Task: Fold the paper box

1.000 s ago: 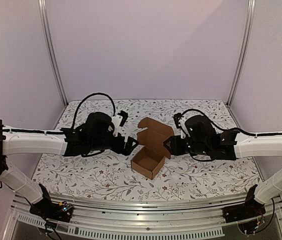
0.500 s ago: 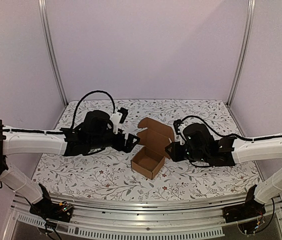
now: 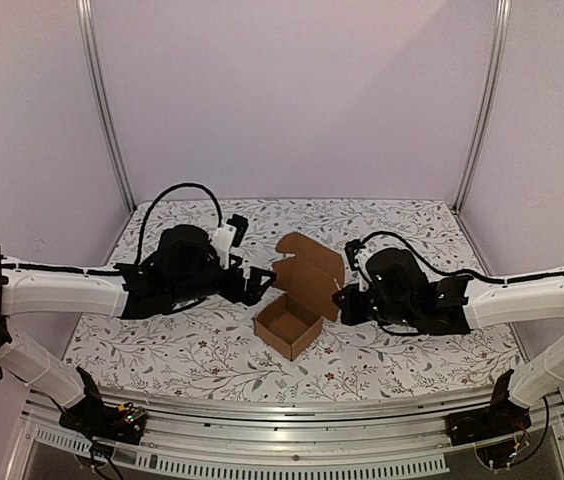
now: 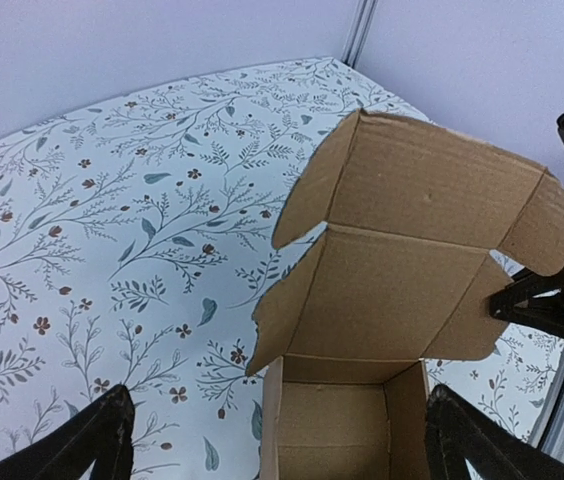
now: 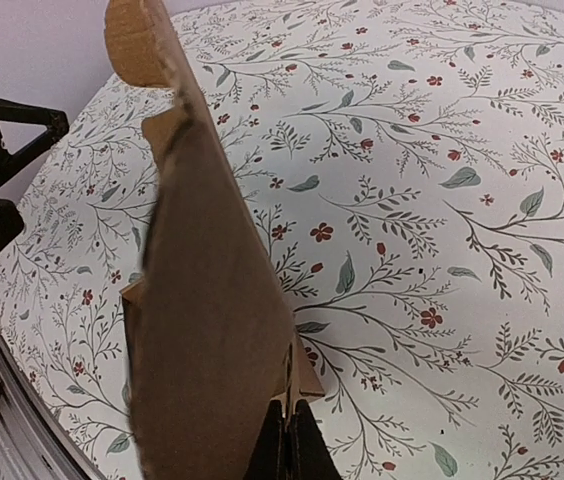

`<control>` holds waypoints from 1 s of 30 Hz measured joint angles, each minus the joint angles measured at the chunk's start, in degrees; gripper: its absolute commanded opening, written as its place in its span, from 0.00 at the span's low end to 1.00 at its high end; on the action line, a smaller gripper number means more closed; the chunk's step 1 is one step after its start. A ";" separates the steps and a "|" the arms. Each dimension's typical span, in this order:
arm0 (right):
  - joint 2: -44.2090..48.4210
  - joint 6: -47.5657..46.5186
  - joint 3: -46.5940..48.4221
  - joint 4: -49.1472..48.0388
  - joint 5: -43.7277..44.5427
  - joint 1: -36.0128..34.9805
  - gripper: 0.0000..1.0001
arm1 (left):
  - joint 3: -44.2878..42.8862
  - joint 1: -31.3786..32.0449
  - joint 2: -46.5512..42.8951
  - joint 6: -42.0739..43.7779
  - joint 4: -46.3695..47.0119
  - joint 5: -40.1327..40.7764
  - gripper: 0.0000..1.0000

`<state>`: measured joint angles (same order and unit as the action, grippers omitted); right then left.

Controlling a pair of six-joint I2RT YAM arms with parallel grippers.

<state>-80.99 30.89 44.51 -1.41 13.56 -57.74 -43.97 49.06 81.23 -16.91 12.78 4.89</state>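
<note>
The paper box (image 3: 289, 322) sits mid-desk (image 3: 192, 350), its tray open to entry from above. Its raised lid (image 3: 309, 270) walls off the far side. The left gripper (image 3: 260, 284), fingers (image 4: 102, 440) spread wide, crowds the left; the right gripper (image 3: 341, 299), closed on the lid's side flap, blocks the right. The near side lies open.

Could not see the near wall of the paper box (image 4: 392, 290) past the left wrist view's bottom edge, nor most of the right gripper (image 5: 285, 440) past its own view's.
</note>
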 measured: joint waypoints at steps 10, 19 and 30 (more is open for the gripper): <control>0.02 -11.82 0.00 -0.39 -7.65 0.11 0.00 | 2.08 -0.13 0.07 2.78 1.51 -4.85 0.99; 0.02 -19.85 0.09 -0.52 -16.94 2.60 0.00 | 6.51 -0.52 0.09 2.64 3.52 -6.23 0.83; 0.00 -22.01 1.29 0.33 -19.91 3.17 0.00 | 8.13 -0.92 -0.76 1.70 4.68 -9.18 0.40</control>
<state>-80.99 8.88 45.80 -1.08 -6.35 -54.57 -35.83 48.14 80.47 -15.20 17.45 -4.29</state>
